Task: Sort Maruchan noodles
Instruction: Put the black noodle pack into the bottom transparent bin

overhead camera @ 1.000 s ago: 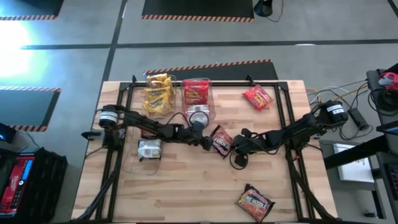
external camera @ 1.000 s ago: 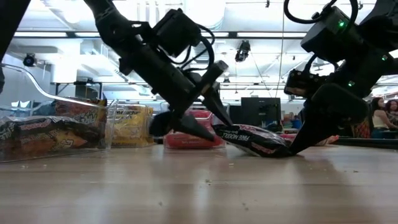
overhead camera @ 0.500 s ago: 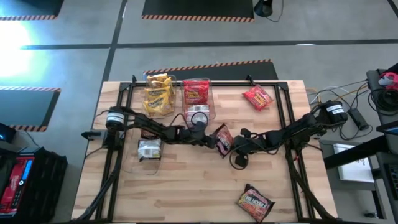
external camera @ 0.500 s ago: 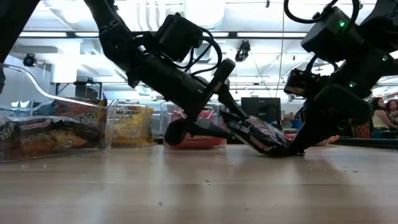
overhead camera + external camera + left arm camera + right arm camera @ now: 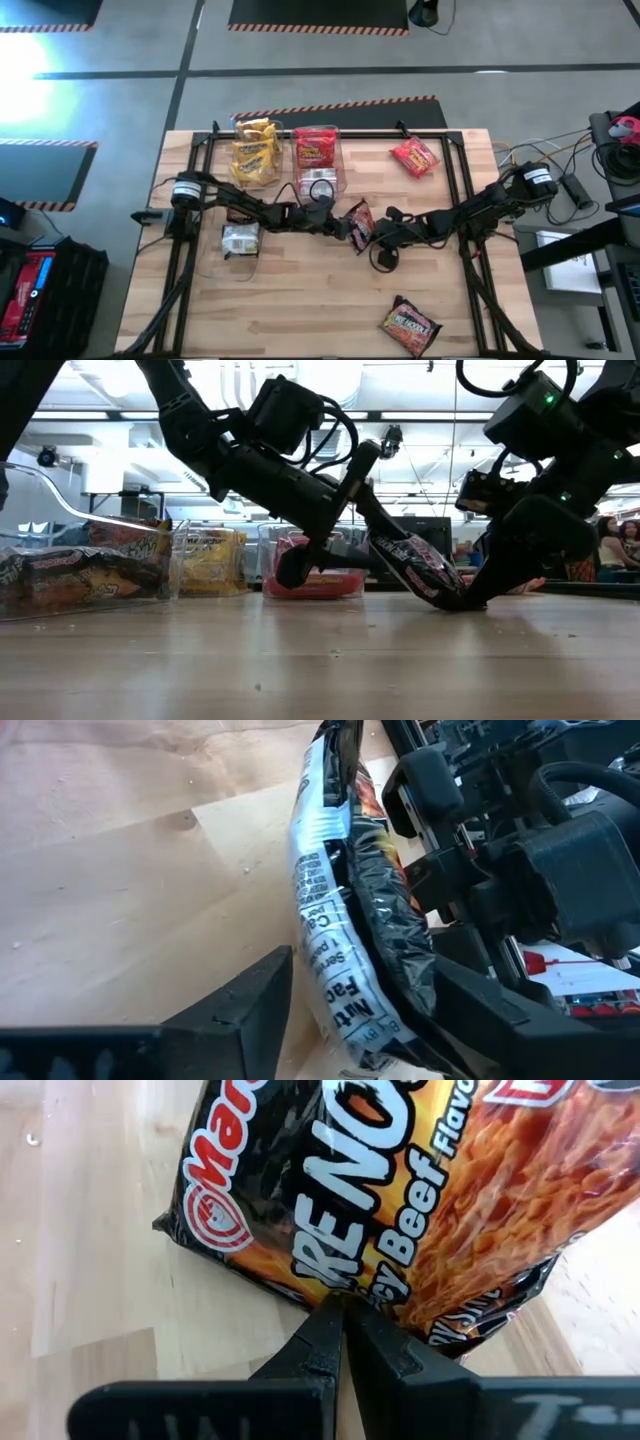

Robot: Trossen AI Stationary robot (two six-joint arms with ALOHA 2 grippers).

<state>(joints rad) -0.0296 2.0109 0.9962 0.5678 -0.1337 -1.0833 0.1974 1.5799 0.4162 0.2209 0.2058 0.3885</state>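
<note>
A dark brown-red Maruchan packet [image 5: 358, 221] stands tilted at the table's middle, its silvery back [image 5: 322, 935] turned toward my left arm. My left gripper [image 5: 343, 224] reaches in from the left, open, one finger on each side of the packet's raised end. My right gripper [image 5: 379, 236] comes from the right, shut, its tips at the packet's lower edge [image 5: 330, 1285]. Another dark packet [image 5: 410, 323] lies flat near the front edge, and a red one [image 5: 414, 157] lies at the far right. My left gripper has the packet's raised end between its fingers, slanting in from the table's left. The silvery back [image 5: 305, 970] leans on one finger [image 5: 262, 1000]. Whether the other finger [image 5: 480, 1010] touches the printed face, I cannot tell. The packet's lower end [image 5: 448, 596] stays on the table. My right gripper sets its shut fingertips [image 5: 338, 1330] against the lower edge of the packet's printed face [image 5: 345, 1285], slanting down from the table's right. The tips sit at the tabletop where that edge rests.
Clear bins stand at the far left: one with yellow packets [image 5: 254, 152], one with red packets [image 5: 316, 148], and nearer one with a dark packet [image 5: 240, 240]. A black frame [image 5: 452, 150] rims the table. Bare wood lies toward the near edge.
My left gripper has tipped its fingers upward and edged right. The dark packet has swung from lying almost flat to a steep tilt. Its left end has risen, while its right end has stayed on the table at my right gripper's tips.
</note>
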